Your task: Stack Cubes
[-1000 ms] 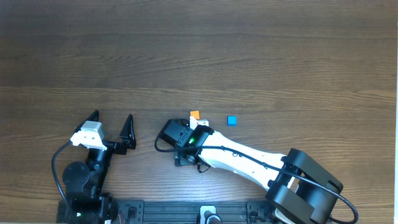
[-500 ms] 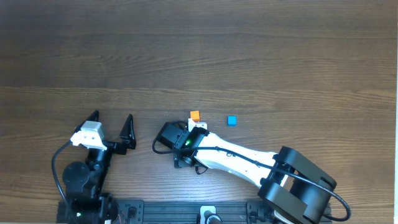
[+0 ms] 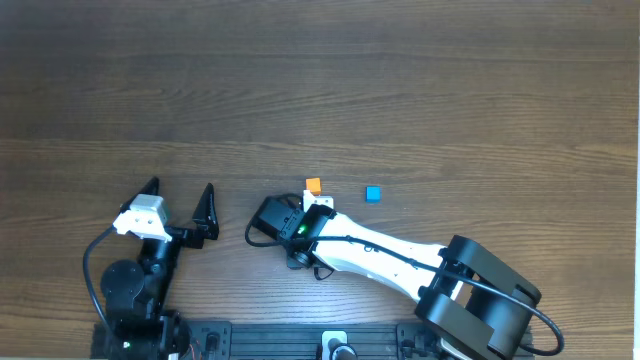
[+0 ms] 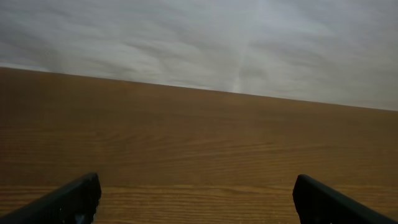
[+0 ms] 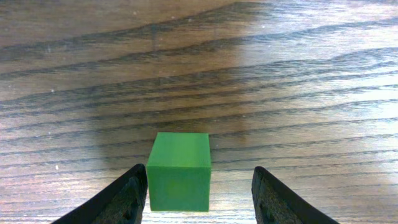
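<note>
- From above, the left gripper (image 3: pixel 180 192) sits over the wooden table (image 3: pixel 320 90) at the left. Its two dark fingers are spread wide, with nothing between them.
- The right arm (image 3: pixel 390 252) stretches from the lower right corner towards the middle of the table. Its wrist end is just below and left of the orange cube (image 3: pixel 313 185).
- The blue cube (image 3: pixel 373 193) lies on the wood near the orange one, to its right and apart from it. Both cubes are clear of the arm and well away from the left gripper.
- In the left wrist view, that gripper's fingertips (image 4: pixel 73 200) stand far apart at the two lower corners, with bare wood between and beyond them.
- In the right wrist view, the right gripper (image 5: pixel 200 186) is low over the table with its fingers parted and not clamped on anything.
- The green cube (image 5: pixel 179 173) rests flat on the wood between those fingers, off-centre. One side is right up against one finger, though I cannot tell if they touch. A clear gap separates its other side from the second finger.
</note>
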Available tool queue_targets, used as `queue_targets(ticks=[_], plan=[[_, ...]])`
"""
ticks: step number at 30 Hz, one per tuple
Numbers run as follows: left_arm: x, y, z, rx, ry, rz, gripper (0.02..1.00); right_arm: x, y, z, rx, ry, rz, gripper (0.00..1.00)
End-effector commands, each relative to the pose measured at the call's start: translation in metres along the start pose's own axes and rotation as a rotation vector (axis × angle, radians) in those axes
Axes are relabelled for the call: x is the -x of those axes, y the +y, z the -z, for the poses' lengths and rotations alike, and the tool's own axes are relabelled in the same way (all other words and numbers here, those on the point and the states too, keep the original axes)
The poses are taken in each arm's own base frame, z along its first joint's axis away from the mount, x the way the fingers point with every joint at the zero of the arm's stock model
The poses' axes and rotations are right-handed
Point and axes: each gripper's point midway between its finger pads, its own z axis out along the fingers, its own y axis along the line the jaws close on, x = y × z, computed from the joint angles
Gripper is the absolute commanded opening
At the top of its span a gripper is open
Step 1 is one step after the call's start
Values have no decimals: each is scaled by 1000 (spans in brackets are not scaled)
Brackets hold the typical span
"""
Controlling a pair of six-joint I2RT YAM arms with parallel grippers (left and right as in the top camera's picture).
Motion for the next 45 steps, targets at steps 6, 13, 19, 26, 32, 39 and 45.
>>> queue_targets(ticks=[6, 13, 19, 26, 32, 39, 45], plan=[[-3, -2, 0, -14, 2, -15, 996, 3, 9, 0, 7, -32, 20, 494], [-3, -2, 0, -14, 2, -15, 1000, 2, 9, -2, 2, -28, 22, 463], [-3, -2, 0, -14, 2, -15, 1000, 2, 9, -2, 2, -28, 22, 382], [-3, -2, 0, -14, 2, -15, 998, 2, 10, -2, 5, -30, 22, 292], [-3, -2, 0, -14, 2, -15, 1000, 1, 11, -2, 6, -30, 25, 211], [-3, -2, 0, -14, 2, -15, 1000, 2, 12, -1, 8, -38, 27, 152], [-3, -2, 0, -14, 2, -15, 998, 16, 10, 24, 12, -101, 27, 47]])
